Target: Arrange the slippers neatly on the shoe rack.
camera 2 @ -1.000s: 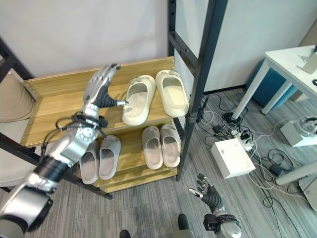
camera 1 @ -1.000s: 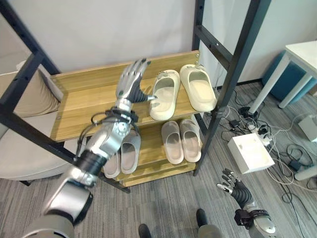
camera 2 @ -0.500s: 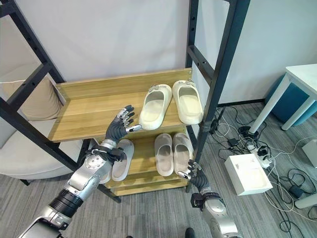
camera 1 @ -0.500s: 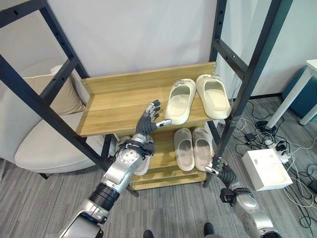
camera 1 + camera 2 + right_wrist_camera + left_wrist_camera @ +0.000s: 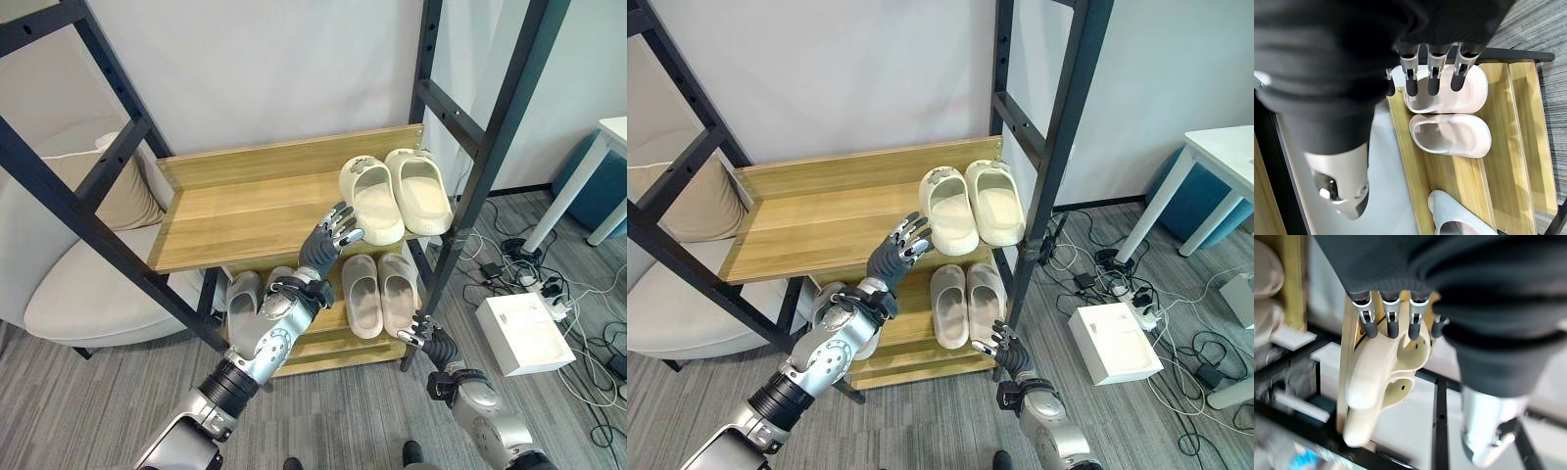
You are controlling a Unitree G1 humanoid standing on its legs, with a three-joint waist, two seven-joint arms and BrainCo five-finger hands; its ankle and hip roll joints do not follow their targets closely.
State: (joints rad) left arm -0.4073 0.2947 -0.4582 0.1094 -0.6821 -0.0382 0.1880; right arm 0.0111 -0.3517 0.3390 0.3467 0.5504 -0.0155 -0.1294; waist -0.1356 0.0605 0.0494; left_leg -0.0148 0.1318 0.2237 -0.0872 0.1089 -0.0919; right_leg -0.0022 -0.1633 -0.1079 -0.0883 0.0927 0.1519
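- Across the middle of your head views stands the shoe rack [image 5: 245, 201], a wooden shelf unit inside a black metal frame [image 5: 470, 127]; its upper shelf is bare wood over the whole left and centre, so you have room there, while a black upright stands just beside its right edge.
- Left of the rack you see a beige armchair [image 5: 69, 294] close to the frame.
- On the right end of the upper shelf, a pair of cream slippers [image 5: 394, 191] lies side by side, toes toward the wall, the left one's heel at the front lip.
- Below, the lower shelf carries a pinkish pair [image 5: 370, 292] on the right and a grey pair [image 5: 250, 299] on the left.
- Your left hand [image 5: 328, 240] is raised at the upper shelf's front edge, fingers [image 5: 1393, 323] straight and slightly spread, tips just beside the left cream slipper's heel, holding nothing.
- Your right hand [image 5: 428, 338] hangs low by the rack's right front post, fingers relaxed and empty.
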